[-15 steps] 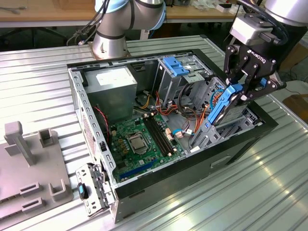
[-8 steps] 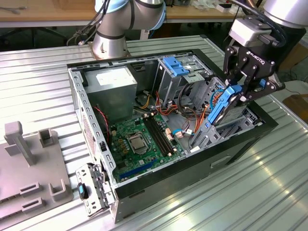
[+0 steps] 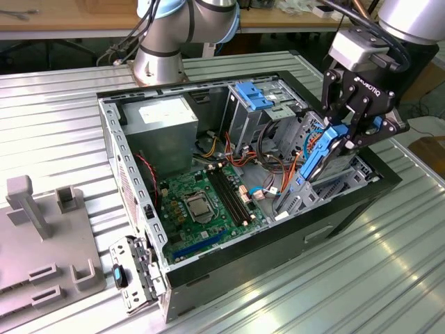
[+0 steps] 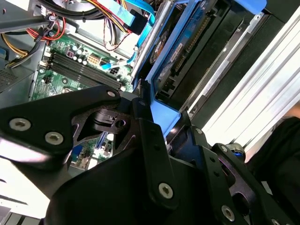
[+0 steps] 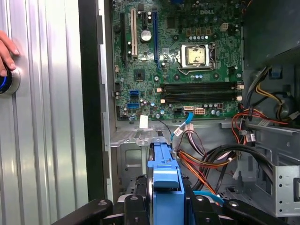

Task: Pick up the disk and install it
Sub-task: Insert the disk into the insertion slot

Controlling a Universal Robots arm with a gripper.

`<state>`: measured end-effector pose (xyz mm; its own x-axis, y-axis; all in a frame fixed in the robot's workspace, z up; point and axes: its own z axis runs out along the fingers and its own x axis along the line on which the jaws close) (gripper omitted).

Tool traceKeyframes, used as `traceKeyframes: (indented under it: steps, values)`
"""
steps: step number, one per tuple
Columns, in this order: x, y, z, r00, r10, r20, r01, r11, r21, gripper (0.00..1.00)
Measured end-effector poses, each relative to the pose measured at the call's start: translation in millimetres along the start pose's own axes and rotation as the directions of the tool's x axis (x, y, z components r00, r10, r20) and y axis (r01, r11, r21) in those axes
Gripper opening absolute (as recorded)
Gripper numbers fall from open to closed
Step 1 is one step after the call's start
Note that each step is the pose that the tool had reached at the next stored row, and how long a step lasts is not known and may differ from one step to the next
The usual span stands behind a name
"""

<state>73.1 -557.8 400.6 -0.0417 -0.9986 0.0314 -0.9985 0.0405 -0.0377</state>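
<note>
The disk (image 3: 321,156), a dark flat drive framed by bright blue rails, stands on edge and tilted in the drive bay (image 3: 327,188) at the exterior view's right end of the open computer case (image 3: 278,243). My gripper (image 3: 345,138) is shut on its upper end from above. In the first wrist view the disk's blue rail end (image 5: 165,171) sits between my black fingers (image 5: 135,206), over the bay's metal frame. The second wrist view has the disk's dark body (image 4: 187,51) and blue rail (image 4: 161,75) running away from my gripper (image 4: 164,119) into the bay.
Inside the case lie the green motherboard (image 3: 201,202), a grey power supply (image 3: 163,122), a lighter blue latch bracket (image 3: 254,94) and orange and red cables (image 5: 206,161). A grey fixture (image 3: 42,243) stands at the exterior view's left. A hand (image 5: 5,51) rests on a round button on the table.
</note>
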Motion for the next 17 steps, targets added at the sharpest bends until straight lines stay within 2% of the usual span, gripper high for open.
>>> traceKeyframes:
  steps: [17]
  values:
    - [-0.3, 0.3, 9.3, 1.0000, 0.000, 0.0001, 0.000, 1.0000, 0.0000, 0.37]
